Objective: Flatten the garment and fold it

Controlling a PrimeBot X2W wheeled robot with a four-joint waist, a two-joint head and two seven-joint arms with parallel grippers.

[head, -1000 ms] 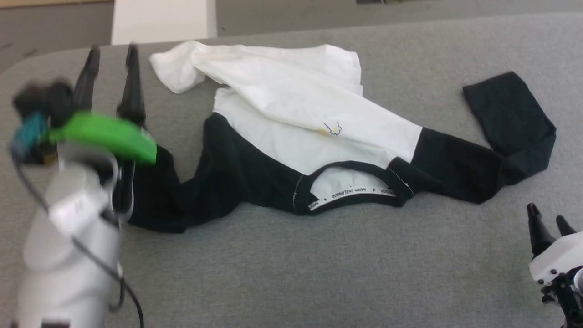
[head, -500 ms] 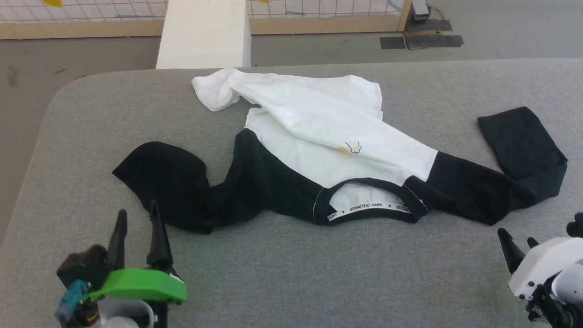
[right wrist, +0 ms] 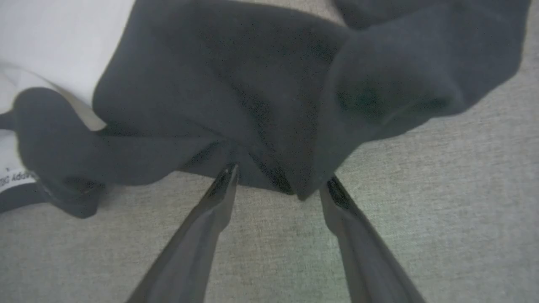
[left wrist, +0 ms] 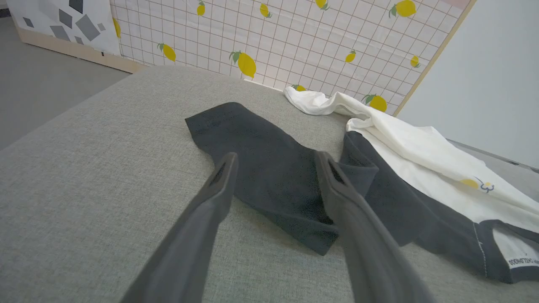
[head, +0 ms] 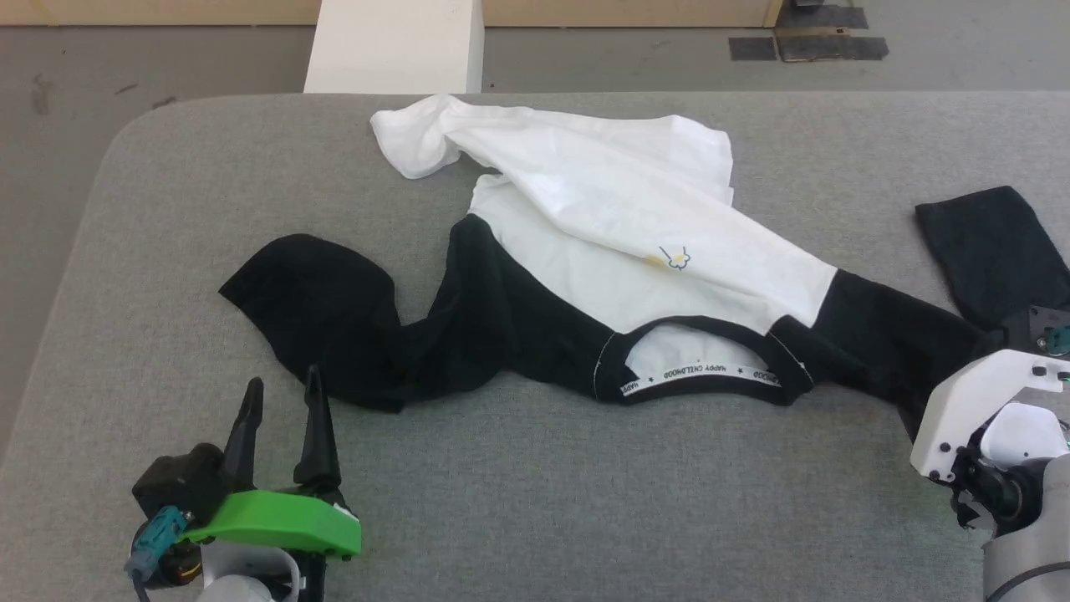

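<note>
A white T-shirt with black raglan sleeves (head: pixel 635 217) lies rumpled across the grey fabric-covered table (head: pixel 535 485), neckband nearest the robot. The left gripper (head: pixel 282 378) hovers spread wide, near one black sleeve (head: pixel 318 293). The right gripper (right wrist: pixel 282 174) is also spread, empty, at the other sleeve's (right wrist: pixel 269 84) edge.

White garment (head: pixel 610 209) with black sleeves, black neckband, small yellow print; grey table (head: pixel 535 485); lemon-patterned gridded wall (left wrist: pixel 294 38).

White T-shirt with black raglan sleeves (head: pixel 602 209): small chest print (head: pixel 673 259) partly tucked under a fold, detail unreadable. Sleeve (head: pixel 986 242) ahead of right gripper (right wrist: pixel 281 176): cut by head view's right edge, partly covered by white wrist housing (head: pixel 961 410).
</note>
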